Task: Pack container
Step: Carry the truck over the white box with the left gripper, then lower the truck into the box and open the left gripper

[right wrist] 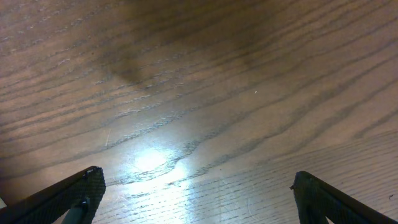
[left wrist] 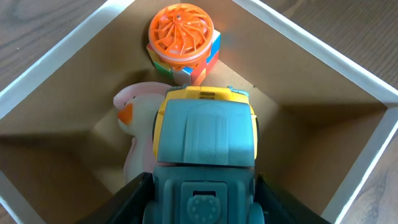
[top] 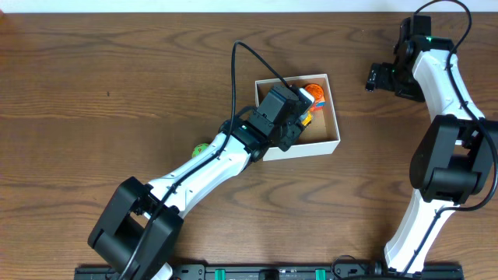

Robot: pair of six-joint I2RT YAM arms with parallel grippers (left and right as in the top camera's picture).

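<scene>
Resting on the wooden worktop, a little right of the middle and toward the far side in the overhead view, the container is seen as a square white box with low walls and a tan-brown inside. In its far right corner an orange latticed ball is perched on a many-coloured cube. Just beside these, a pale pink toy with an orange beak-like part is laid on the box floor. Over that floor a teal and yellow toy is held, pinched from both sides by the left jaws, whose dark fingers are shown at the lower edge of the left wrist view. The left arm is stretched from the near side across the container's near left corner, so that part of the box is hidden from overhead. A small green ball is glimpsed on the worktop beside that arm, outside the box. Well apart to the right, the right arm is placed over the wood grain; the right jaws are spread wide, only their two dark tips being caught at the bottom corners of the right wrist view
</scene>
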